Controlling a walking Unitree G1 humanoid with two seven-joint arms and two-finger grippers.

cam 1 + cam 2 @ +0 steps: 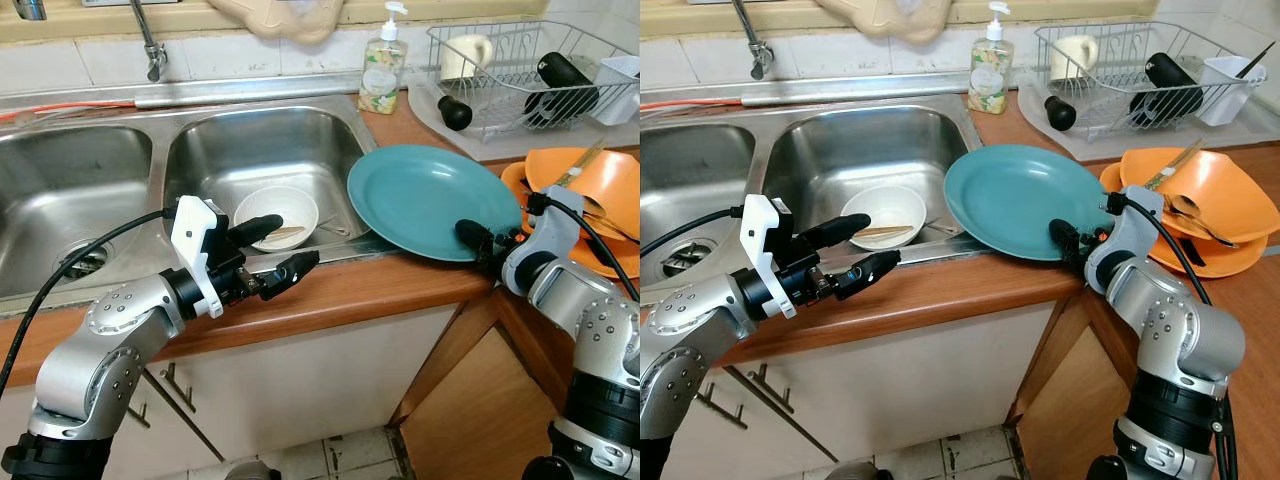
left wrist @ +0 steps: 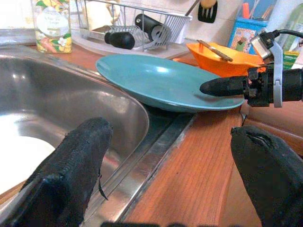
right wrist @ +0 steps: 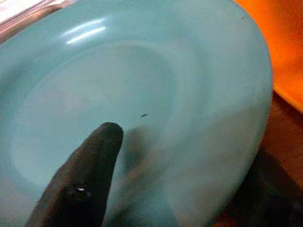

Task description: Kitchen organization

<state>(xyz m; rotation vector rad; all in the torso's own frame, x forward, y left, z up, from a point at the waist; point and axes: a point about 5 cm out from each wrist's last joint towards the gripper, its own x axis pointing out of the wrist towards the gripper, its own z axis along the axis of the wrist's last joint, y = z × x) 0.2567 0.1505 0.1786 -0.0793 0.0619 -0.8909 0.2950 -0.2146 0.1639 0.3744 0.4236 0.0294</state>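
At a wooden kitchen counter (image 1: 350, 290), the right gripper (image 1: 478, 240) reaches in from the right, forearm bent at the elbow and angled toward the sink, its fingers open around the near right rim of a teal plate (image 1: 425, 200); one finger (image 3: 87, 163) lies on the plate's upper face. The plate sits tilted, its left edge over the rim of the right sink basin (image 1: 215, 165) and its right part on the counter. The left gripper (image 1: 278, 255) hovers above the near edge of that basin, arm bent and pointing right, its fingers spread apart and empty. A white bowl (image 1: 280, 210) rests in the basin just beyond it. To the right lie stacked orange dishes (image 1: 600, 190) with cutlery, and a wire dish rack (image 1: 520, 75) and a soap bottle (image 1: 383, 70) stand at the far side.
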